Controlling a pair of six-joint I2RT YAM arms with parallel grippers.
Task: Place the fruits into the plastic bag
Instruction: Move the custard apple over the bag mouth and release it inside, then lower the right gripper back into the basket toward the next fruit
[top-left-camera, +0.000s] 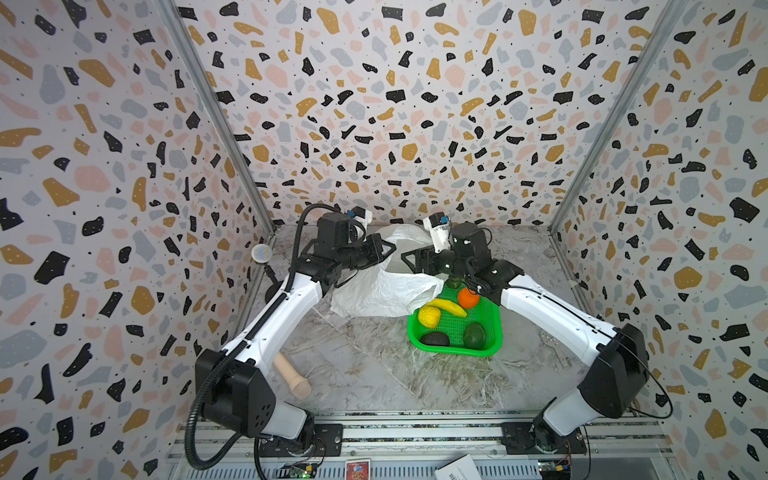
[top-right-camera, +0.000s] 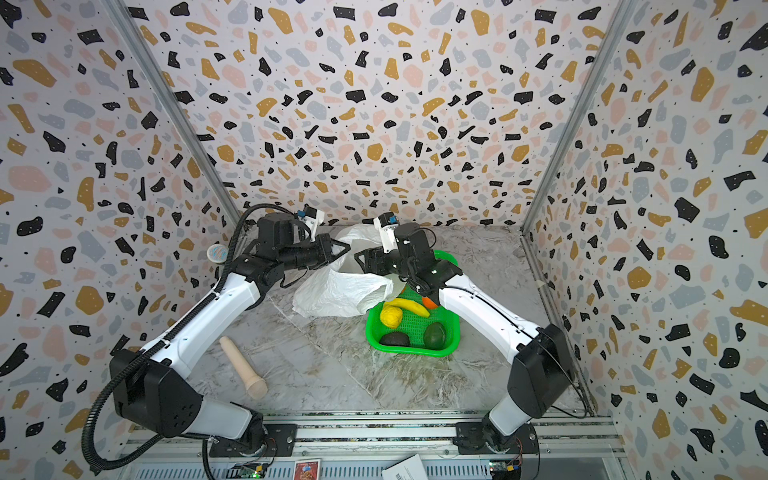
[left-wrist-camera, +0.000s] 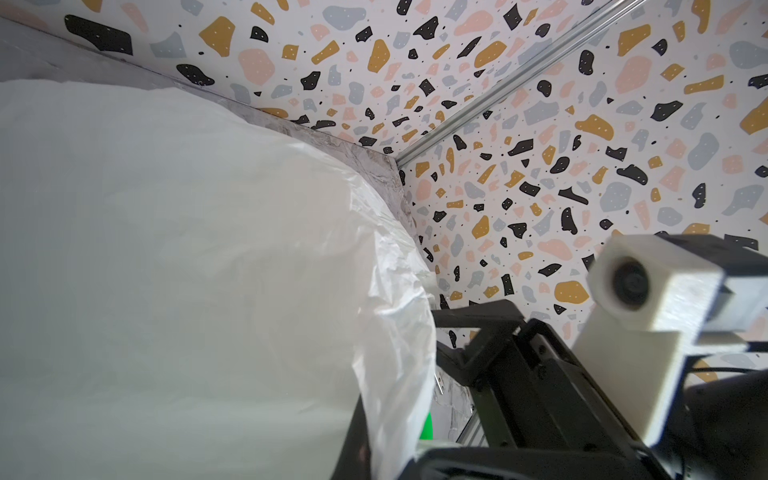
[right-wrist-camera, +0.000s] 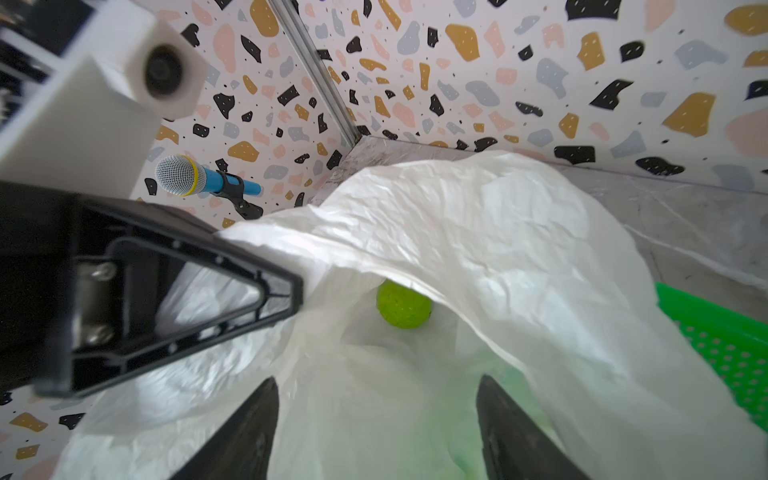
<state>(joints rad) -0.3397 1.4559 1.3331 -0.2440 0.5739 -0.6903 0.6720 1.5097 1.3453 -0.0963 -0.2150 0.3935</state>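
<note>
The white plastic bag (top-left-camera: 382, 291) lies at the back middle of the table, its mouth held up. My left gripper (top-left-camera: 390, 249) is shut on the bag's upper edge (right-wrist-camera: 316, 266). My right gripper (right-wrist-camera: 376, 380) hangs open over the mouth with nothing between its fingers. A light green bumpy fruit (right-wrist-camera: 403, 305) rests inside the bag. In the green basket (top-left-camera: 453, 353) lie a lemon (top-left-camera: 429, 316), a banana (top-left-camera: 451, 306), an orange (top-left-camera: 468, 298), a blackish avocado (top-left-camera: 434, 338) and a dark green avocado (top-left-camera: 474, 336).
A beige peg (top-left-camera: 293, 376) lies on the table near the left arm's elbow. A blue toy microphone (right-wrist-camera: 195, 180) stands on a holder at the left wall. The basket touches the bag's right side, under my right forearm.
</note>
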